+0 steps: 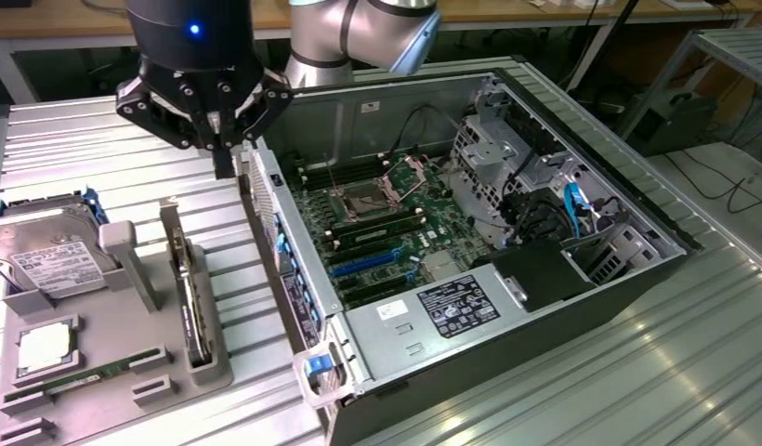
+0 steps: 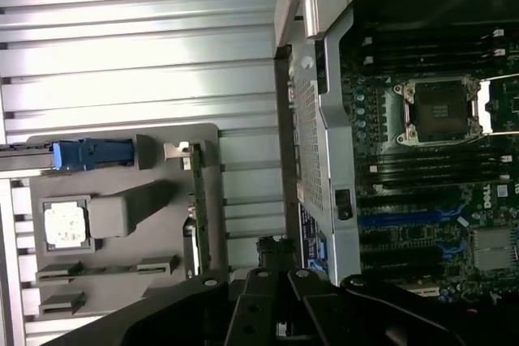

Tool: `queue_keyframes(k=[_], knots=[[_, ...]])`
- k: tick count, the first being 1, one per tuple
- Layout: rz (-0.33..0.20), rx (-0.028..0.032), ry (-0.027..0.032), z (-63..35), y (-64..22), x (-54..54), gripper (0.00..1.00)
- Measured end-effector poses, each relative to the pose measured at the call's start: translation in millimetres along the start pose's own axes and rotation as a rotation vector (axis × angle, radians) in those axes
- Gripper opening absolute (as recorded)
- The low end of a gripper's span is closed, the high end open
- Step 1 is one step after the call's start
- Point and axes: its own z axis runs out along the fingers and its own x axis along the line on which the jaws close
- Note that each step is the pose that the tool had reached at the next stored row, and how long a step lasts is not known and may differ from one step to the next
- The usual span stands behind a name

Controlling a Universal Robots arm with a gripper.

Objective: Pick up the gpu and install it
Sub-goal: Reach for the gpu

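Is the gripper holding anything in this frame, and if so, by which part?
Nothing is held. The gripper is shut and empty beside the computer case; the gpu stands on edge in its grey holder, apart from it.

arm: silver tube, light blue joint caps | wrist housing: glossy black, small blue light | hand: black, angular linkages
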Motion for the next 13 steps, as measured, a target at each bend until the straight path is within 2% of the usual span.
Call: queue_keyframes(k=[3, 10, 13], knots=[[0.000, 0.0002, 0.0001, -0.5, -6.1, 5.9, 0.11], [-0.009, -0.0001, 0.0004, -0.7, -13.1, 16.7, 0.11], [-0.053, -0.0012, 0.0023, -0.5, -14.4, 19.3, 0.11]])
